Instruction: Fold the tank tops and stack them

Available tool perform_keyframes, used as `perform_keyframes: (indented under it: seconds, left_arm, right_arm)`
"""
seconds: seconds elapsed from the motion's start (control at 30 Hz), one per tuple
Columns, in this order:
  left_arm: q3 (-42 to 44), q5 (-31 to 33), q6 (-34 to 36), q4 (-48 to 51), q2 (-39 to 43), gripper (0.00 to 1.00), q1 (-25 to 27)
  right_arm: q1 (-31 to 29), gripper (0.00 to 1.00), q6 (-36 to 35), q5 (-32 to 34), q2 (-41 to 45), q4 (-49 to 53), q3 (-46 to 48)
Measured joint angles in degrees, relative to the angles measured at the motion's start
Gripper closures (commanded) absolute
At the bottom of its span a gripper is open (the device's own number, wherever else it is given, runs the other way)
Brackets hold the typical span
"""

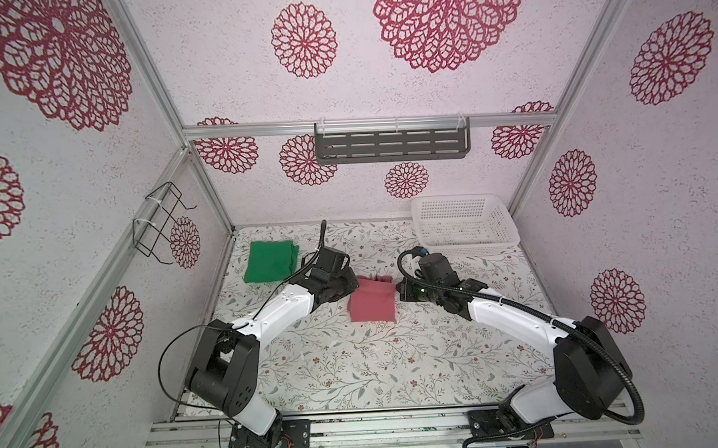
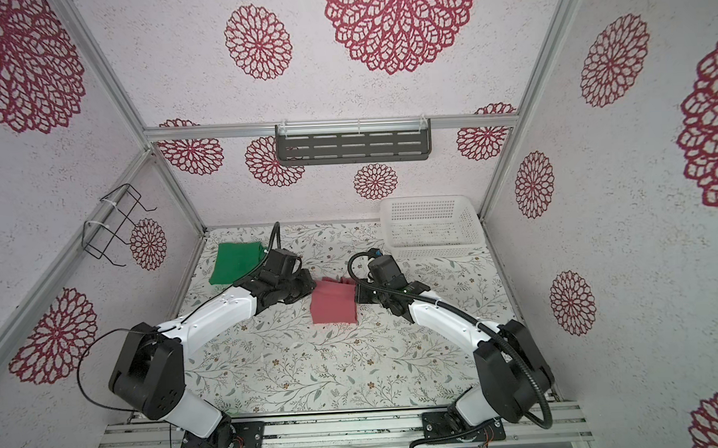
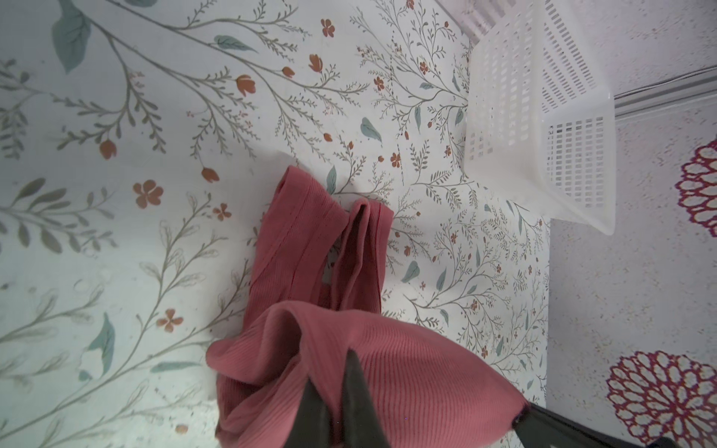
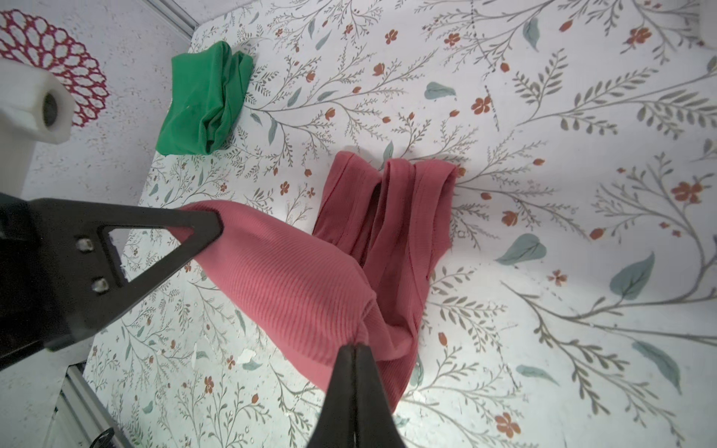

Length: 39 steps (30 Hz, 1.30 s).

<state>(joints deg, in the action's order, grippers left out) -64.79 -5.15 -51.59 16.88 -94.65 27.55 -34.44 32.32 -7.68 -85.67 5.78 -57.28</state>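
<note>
The dusty pink tank top (image 1: pixel 371 301) lies mid-table between both arms. One edge is lifted and stretched between the two grippers, and its straps (image 4: pixel 388 201) rest on the table beyond. My left gripper (image 3: pixel 331 372) is shut on the cloth at one end. My right gripper (image 4: pixel 356 346) is shut on the other end of the same pink tank top (image 4: pixel 295 279). In the right wrist view, the left gripper's fingers (image 4: pixel 201 227) pinch the far corner. The green tank top (image 1: pixel 270 261) lies folded at the back left, apart from both grippers.
A white perforated basket (image 1: pixel 468 247) stands at the back right corner of the floral table. A dark slotted shelf (image 1: pixel 391 144) hangs on the back wall, and a wire rack (image 1: pixel 161 225) on the left wall.
</note>
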Motion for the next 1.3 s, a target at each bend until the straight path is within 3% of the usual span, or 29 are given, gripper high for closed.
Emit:
perform_keyframes:
  seconds: [0.53,0.6,0.63,0.67,0.77,0.87,0.97,1.1,1.3]
  left_arm:
    - [-10.6,-7.5,2.2,-3.8,-17.6,0.98,-5.1]
    - [-12.7,-8.3,2.3,-4.4,-20.2,0.90,-5.6]
    - [-13.6,-8.8,2.5,-4.6,-21.5,0.81,-5.9]
    - [-14.6,-9.2,2.7,-4.7,-22.8,0.71,-6.1]
    - [-17.7,-10.2,3.5,-4.5,-26.1,0.50,-7.2]
    - [-19.2,-10.7,4.1,-3.9,-26.7,0.42,-9.0]
    - [-19.3,-9.7,5.5,-1.7,-24.4,0.42,-10.6]
    - [-17.1,-8.1,6.1,-0.8,-17.9,0.49,-11.1]
    - [-11.8,-7.6,3.8,-5.5,-11.6,0.53,-5.9]
  right_arm:
    - [6.6,1.00,-2.4,-6.0,-17.3,-3.3,-9.1]
    - [7.1,1.00,-2.7,-6.1,-18.9,-3.2,-10.6]
    - [7.4,1.00,-2.8,-6.2,-19.7,-3.1,-11.5]
    - [7.6,0.94,-2.8,-6.2,-20.6,-2.9,-12.5]
    - [8.5,0.62,-3.4,-5.8,-22.9,-1.9,-15.5]
    - [9.7,0.51,-5.3,-4.4,-24.5,0.5,-18.7]
    - [10.2,0.53,-6.9,-2.4,-23.7,2.7,-20.2]
    - [9.7,0.68,-7.0,-1.7,-19.6,2.5,-18.4]
    - [5.0,0.78,-3.1,-4.5,-16.4,-4.1,-13.1]
